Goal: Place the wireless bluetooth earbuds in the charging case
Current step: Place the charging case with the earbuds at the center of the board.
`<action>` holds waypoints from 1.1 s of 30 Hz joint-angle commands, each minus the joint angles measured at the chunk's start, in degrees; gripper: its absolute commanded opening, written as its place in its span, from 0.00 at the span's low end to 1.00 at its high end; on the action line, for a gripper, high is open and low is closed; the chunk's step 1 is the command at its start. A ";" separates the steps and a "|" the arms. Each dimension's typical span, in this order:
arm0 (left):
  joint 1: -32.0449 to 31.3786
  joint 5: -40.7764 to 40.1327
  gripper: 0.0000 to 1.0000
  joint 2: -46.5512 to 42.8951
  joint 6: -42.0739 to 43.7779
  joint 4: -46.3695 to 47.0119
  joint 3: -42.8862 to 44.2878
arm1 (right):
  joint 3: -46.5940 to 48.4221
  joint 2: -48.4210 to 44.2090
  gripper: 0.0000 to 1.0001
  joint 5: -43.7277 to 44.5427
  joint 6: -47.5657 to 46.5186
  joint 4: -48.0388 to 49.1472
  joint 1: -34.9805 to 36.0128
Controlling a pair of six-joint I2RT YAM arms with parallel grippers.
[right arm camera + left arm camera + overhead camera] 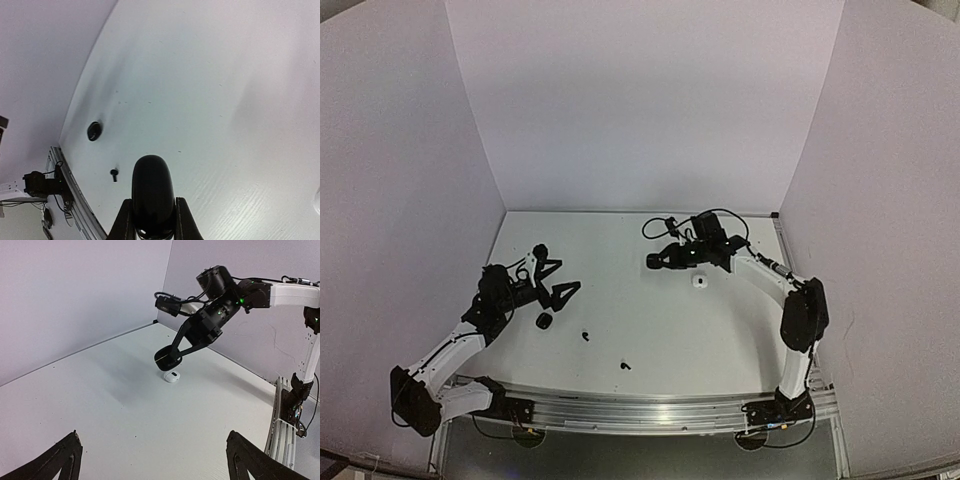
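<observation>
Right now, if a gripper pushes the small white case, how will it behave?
The white case looks smooth, low and rounded, so it would probably slide or spin rather than tip. It is small, so likely light, and may skid on the smooth table.

Even bright light, soft shadows, fisheye edges.

The white table (720, 330) carries a white case (699, 281) toward its far right. A black case (544, 320) lies left, with two black earbuds (585, 335) nearer the front edge.

An earbud (585, 335) lies on the table (610, 250) right of a case (544, 320).
</observation>
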 commanded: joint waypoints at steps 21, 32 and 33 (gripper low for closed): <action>0.15 -4.08 0.99 6.84 5.60 -3.52 3.71 | 14.13 24.26 0.00 -9.07 -6.35 -12.04 -7.37; 0.73 -4.19 1.00 7.74 5.50 -2.56 3.53 | 17.30 27.41 0.00 -8.18 -7.05 -13.78 -7.55; 0.73 -4.25 1.00 7.72 5.54 -2.54 3.49 | 17.72 27.73 0.00 -7.98 -6.90 -13.77 -7.59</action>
